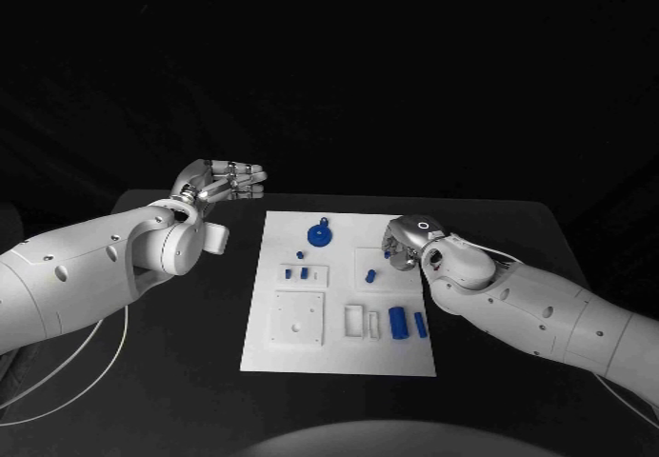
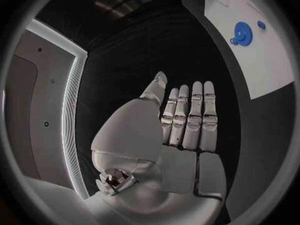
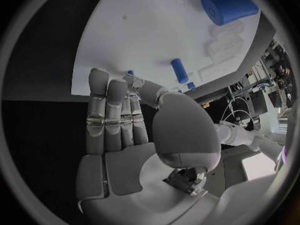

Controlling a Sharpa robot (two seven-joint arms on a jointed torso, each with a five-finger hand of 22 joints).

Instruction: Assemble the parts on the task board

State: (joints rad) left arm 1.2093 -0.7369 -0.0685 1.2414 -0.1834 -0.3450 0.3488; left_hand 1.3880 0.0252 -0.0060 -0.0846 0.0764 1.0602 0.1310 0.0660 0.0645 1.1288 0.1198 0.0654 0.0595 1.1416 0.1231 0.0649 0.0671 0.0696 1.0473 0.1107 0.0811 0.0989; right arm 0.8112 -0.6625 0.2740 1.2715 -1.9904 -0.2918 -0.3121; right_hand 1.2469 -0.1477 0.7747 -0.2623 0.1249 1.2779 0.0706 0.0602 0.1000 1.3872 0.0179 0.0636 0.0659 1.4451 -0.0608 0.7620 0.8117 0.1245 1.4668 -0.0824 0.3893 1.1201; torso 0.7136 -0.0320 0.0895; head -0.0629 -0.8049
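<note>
Head view: a black table (image 1: 165, 400) fills the lower frame under a dark backdrop. At centre lies the white board (image 1: 275, 357), a tall rectangle. On it, near its top, sits a round blue gear (image 1: 320, 235); below are small blue pegs (image 1: 294, 273) on a raised white block, one peg (image 1: 370, 276) at middle right, and two blue cylinders (image 1: 400, 323) at lower right beside white slots. A square white plate (image 1: 298, 318) sits at lower left of the board. No writing can be read. The left hand (image 1: 220, 181) is at upper left, off the board, fingers straight and together, holding nothing. The right hand (image 1: 400, 249) hovers over the board's right edge; whether it grips anything I cannot tell here.

Left wrist view: the left hand (image 2: 181, 122) is flat, fingers extended side by side, empty, over black table. The board (image 2: 269, 50) with the gear (image 2: 242, 34) is at upper right.

Right wrist view: the right hand (image 3: 115, 115) has its fingers bent, with a small blue part (image 3: 130, 73) at the fingertips; a grip is unclear. Above, on the board (image 3: 144, 35), lie a peg (image 3: 179, 70) and a large cylinder (image 3: 229, 6).
</note>
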